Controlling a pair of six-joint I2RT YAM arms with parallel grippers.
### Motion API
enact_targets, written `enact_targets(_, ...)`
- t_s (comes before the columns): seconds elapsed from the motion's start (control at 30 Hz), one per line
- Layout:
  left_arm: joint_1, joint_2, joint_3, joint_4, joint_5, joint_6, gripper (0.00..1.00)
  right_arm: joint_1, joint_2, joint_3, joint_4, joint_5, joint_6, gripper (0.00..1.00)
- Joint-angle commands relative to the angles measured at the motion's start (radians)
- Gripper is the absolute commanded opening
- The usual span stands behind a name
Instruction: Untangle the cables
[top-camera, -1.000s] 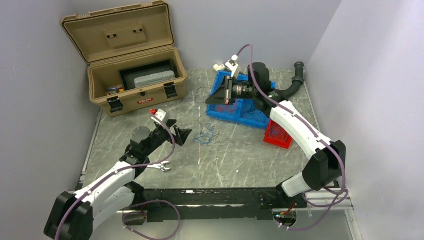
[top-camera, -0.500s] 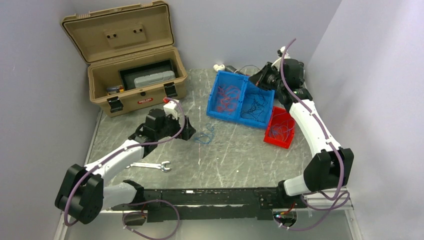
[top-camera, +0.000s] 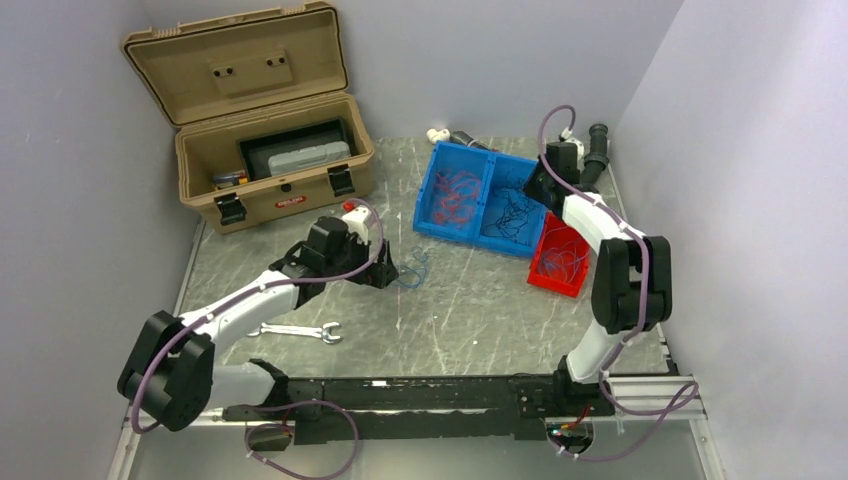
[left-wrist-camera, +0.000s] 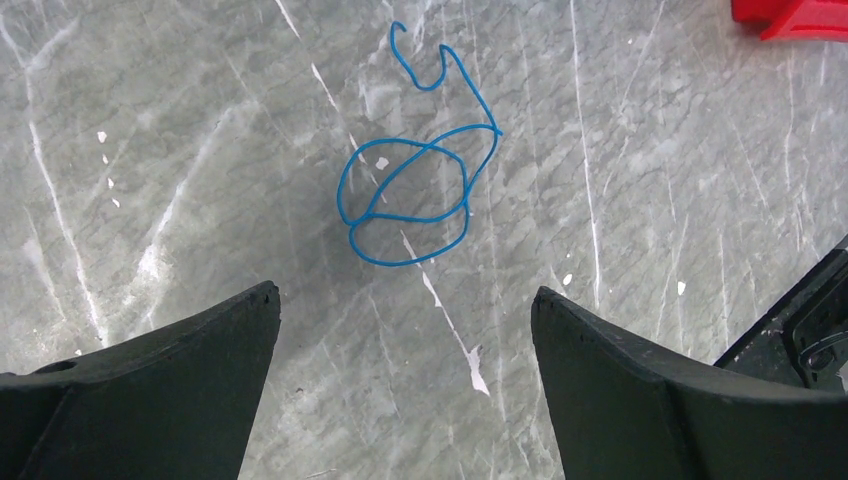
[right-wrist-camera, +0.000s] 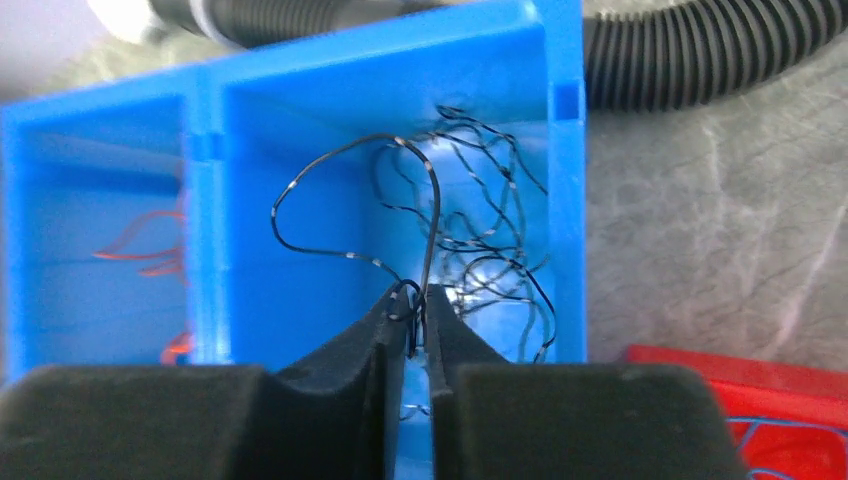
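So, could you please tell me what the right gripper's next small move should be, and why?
Probably open slightly to let go: the right gripper pinches a black wire over the bin compartment holding the black tangle.

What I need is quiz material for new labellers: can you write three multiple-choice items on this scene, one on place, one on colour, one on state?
1. Where does the blue wire lie?
A. In the red bin
B. On the table, ahead of the left fingers
C. In the tan case

2. What colour are the wires in the blue bin compartment at the right fingers?
A. Black
B. Green
C. White

3. How do the left fingers stand?
A. Shut on the wrench
B. Shut on the blue wire
C. Wide apart, holding nothing

Key: 1 B, the left wrist view shows it on bare table; 2 A, the black wires lie in that compartment; 3 C, a wide gap separates the fingers.
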Motion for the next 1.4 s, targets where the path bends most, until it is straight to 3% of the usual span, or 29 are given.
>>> enact_targets(0.0, -0.011, 0.022, 0.061, -0.056, -0.039, -0.010, 0.99, 0.022, 0.048, 0.069, -0.032, 0.105, -0.061, 0.28)
enact_targets(0.13, -0.018, 0.046, 0.091, -0.099, -0.056, -0.009, 1.00, 0.036, -0.010, 0.054, -0.025, 0.110, -0.069, 0.59)
enact_targets(0.27, -0.030, 0.100, 0.138, -0.147, -0.067, -0.011, 0.99, 0.049, -0.081, 0.086, -0.093, 0.131, -0.089, 0.66)
enact_targets(0.53, -0.045, 0.204, 0.191, -0.168, -0.041, -0.041, 0.99, 0.162, -0.256, -0.003, -0.120, 0.053, -0.138, 0.93)
enact_targets(0.7, -0.046, 0.185, 0.172, -0.140, -0.061, -0.074, 0.99, 0.321, -0.349, -0.139, -0.063, -0.053, -0.152, 0.97)
enact_targets(0.9, -0.019, -0.010, 0.030, -0.055, -0.154, -0.134, 1.00, 0.463, -0.327, -0.259, 0.019, -0.170, -0.168, 1.00)
enact_targets(1.13, 0.045, -0.264, -0.166, -0.017, -0.252, -0.197, 0.99, 0.566, -0.172, -0.229, 0.071, -0.215, -0.251, 1.00)
enact_targets(1.37, 0.053, -0.465, -0.266, -0.003, -0.282, -0.160, 1.00, 0.594, 0.020, -0.098, 0.018, -0.180, -0.339, 1.00)
